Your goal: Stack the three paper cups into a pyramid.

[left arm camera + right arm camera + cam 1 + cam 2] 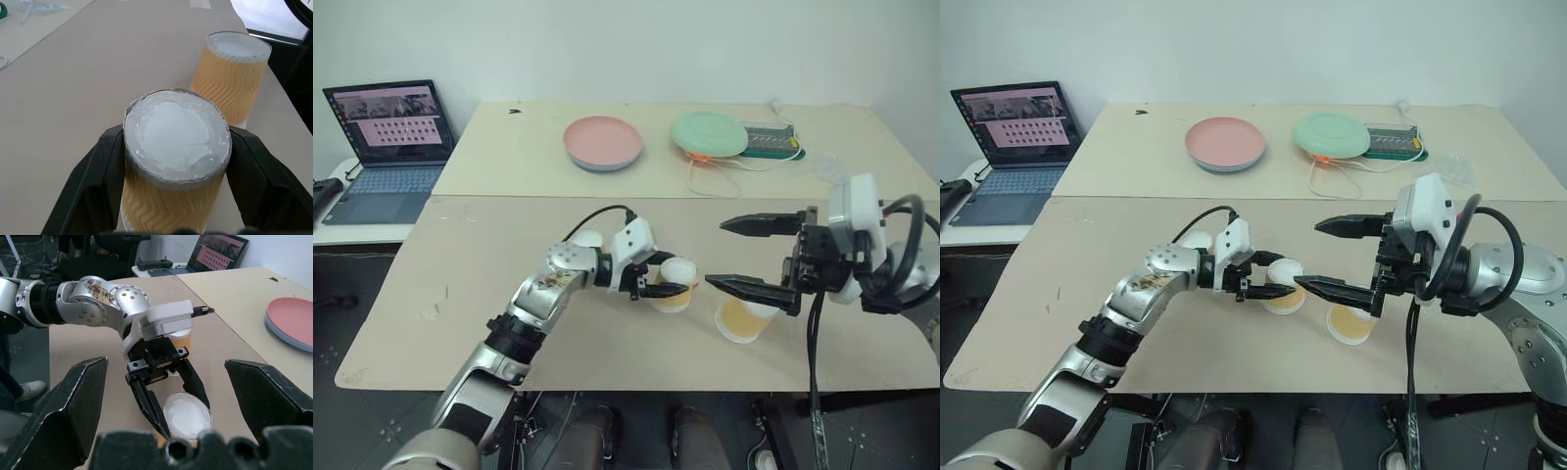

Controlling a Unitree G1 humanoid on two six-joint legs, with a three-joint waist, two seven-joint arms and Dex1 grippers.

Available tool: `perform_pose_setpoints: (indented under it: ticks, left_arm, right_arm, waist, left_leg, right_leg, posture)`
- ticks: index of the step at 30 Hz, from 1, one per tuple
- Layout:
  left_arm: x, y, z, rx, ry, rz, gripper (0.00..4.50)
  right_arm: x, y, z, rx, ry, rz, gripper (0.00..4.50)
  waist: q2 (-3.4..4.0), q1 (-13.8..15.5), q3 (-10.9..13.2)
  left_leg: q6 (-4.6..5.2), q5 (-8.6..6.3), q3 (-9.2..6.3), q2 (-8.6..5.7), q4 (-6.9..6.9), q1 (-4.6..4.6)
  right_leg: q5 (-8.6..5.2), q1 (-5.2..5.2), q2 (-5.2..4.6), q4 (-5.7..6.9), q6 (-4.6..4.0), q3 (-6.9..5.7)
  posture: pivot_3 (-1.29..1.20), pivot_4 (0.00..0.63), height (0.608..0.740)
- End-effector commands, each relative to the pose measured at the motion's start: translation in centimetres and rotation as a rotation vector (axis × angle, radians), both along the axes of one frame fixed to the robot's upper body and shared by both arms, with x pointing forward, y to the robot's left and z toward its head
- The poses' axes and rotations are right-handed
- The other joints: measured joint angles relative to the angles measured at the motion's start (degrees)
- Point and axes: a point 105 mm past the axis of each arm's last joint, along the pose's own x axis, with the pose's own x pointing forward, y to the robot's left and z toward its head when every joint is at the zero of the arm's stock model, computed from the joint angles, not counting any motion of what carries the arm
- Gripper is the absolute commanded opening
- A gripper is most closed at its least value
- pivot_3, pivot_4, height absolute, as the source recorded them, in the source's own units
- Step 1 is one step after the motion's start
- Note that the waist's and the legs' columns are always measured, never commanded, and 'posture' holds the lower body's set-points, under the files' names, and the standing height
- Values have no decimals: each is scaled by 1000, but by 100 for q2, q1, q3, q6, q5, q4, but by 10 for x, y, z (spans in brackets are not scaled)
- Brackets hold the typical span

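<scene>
My left gripper (670,276) is shut on a paper cup (677,282), tan with its white base up, near the table's front middle; the black fingers (102,181) press its two sides. A second upturned cup (742,319) stands just to the right of it, apart from it, and shows behind the held cup (230,78) in the left wrist view. A third cup (179,339) stands behind my left wrist, its white base (587,238) peeking out. My right gripper (716,255) hangs wide open above the second cup, pointing left towards the held cup, with nothing between its fingers.
A pink plate (602,143) and a green plate (708,134) lie on the far table, with a cable and a green-topped box (769,140) beside them. A laptop (386,147) sits on a side table at the left. The table's front edge (607,387) is close.
</scene>
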Motion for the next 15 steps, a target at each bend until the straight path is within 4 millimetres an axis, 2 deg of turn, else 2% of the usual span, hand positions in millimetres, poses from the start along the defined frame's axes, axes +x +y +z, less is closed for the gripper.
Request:
perform_pose_setpoints:
  ticks: [1,7,10,12,15]
  left_arm:
    - [0,-8,4,4,-35,-30,2915]
    - [0,-10,2,10,-41,-44,2915]
    - [2,-8,2,12,-49,-36,3696]
    - [3,-6,3,16,-58,-29,4456]
    - [4,-2,10,5,-79,-17,4456]
  right_arm:
    - [-6,0,14,8,-84,1,4500]
    - [-6,-2,14,5,-89,-11,4500]
    - [-5,-3,14,4,-93,-19,4500]
    - [-5,-2,14,6,-94,-18,4500]
    - [-4,-2,14,7,-93,-18,4500]
  waist:
    - [0,-2,0]
    - [-1,1,-1]
    - [-1,1,-1]
    - [-1,1,-1]
    - [-1,-8,-1]
  left_leg:
    - [0,0,0,0,1,0]
    - [3,-2,0,0,12,0]
    - [3,-2,0,0,14,0]
    - [3,-2,0,0,14,-1]
    - [4,-2,0,0,15,-1]
  right_leg:
    - [0,1,0,0,0,0]
    - [3,7,2,-1,4,-1]
    - [3,7,2,0,5,-1]
    - [3,6,2,0,5,-1]
    - [3,6,3,0,5,0]
  posture:
    - [0,150,729]
    - [0,150,729]
    - [0,150,729]
    - [0,150,729]
    - [0,150,729]
